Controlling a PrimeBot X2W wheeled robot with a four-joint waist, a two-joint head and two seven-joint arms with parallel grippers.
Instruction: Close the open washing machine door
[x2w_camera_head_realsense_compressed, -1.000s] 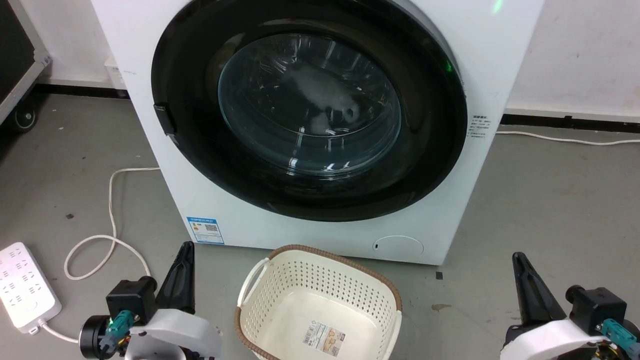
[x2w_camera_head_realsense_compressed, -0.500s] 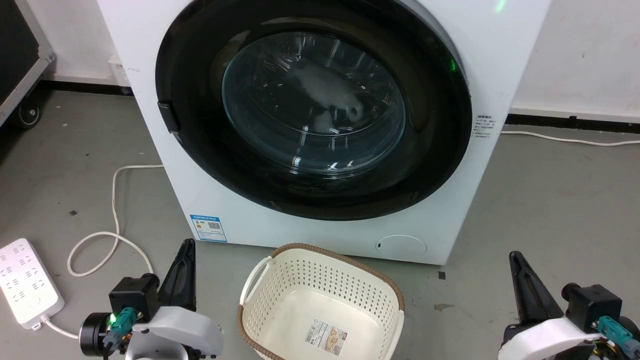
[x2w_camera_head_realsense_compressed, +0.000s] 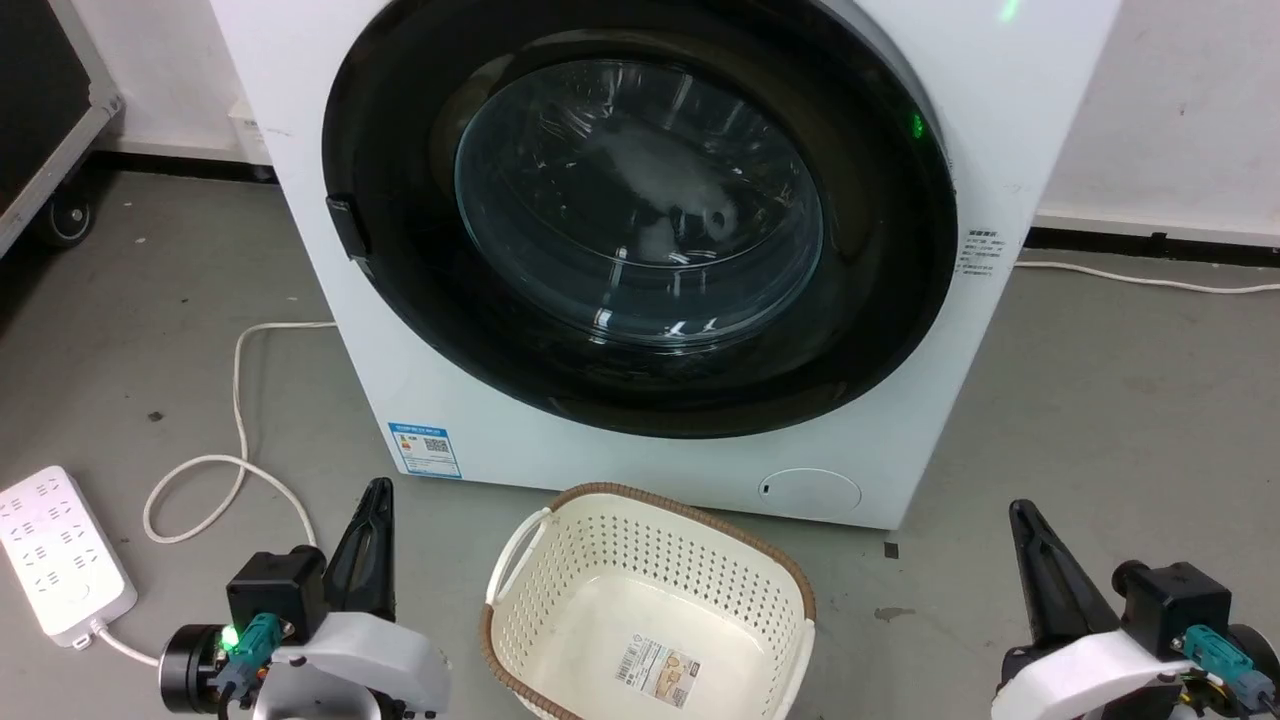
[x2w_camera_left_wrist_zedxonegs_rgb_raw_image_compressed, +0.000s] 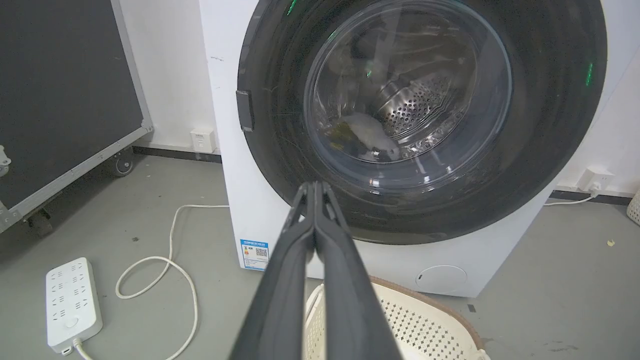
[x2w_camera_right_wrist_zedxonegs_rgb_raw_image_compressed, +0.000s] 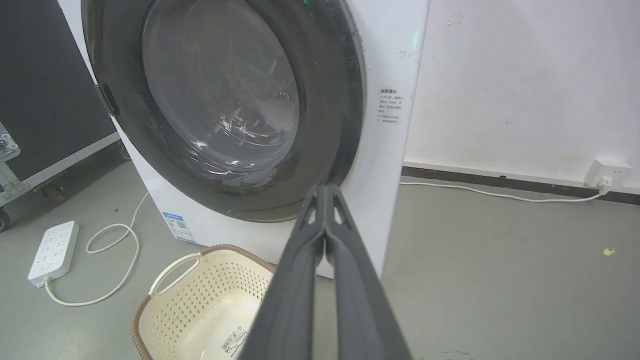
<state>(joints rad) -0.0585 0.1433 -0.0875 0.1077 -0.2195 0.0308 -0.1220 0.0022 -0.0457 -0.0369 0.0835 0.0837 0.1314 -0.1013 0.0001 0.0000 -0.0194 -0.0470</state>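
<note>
The white washing machine (x2w_camera_head_realsense_compressed: 500, 450) stands in front of me on the grey floor. Its round glossy black washing machine door (x2w_camera_head_realsense_compressed: 640, 210) lies flat against the front, with the steel drum visible through the glass bowl (x2w_camera_left_wrist_zedxonegs_rgb_raw_image_compressed: 407, 95). A small black latch tab (x2w_camera_head_realsense_compressed: 347, 225) sits on the door's left rim. My left gripper (x2w_camera_head_realsense_compressed: 378, 487) is low at the left, shut and holding nothing, well short of the machine. My right gripper (x2w_camera_head_realsense_compressed: 1018, 507) is low at the right, also shut and holding nothing. Both pairs of fingers (x2w_camera_left_wrist_zedxonegs_rgb_raw_image_compressed: 314, 186) (x2w_camera_right_wrist_zedxonegs_rgb_raw_image_compressed: 325, 188) point toward the machine.
A cream perforated laundry basket (x2w_camera_head_realsense_compressed: 700, 560) stands on the floor between my grippers, just before the machine. A white power strip (x2w_camera_head_realsense_compressed: 60, 550) and its looped cable (x2w_camera_head_realsense_compressed: 240, 400) lie at the left. A black wheeled case (x2w_camera_head_realsense_compressed: 40, 90) stands at the far left, and a wall socket (x2w_camera_right_wrist_zedxonegs_rgb_raw_image_compressed: 607, 172) at the right.
The whole head view has shifted slightly, so the machine and basket sit a little further right in it. The door and basket keep their places relative to one another, but my right gripper has moved a little closer to them.
</note>
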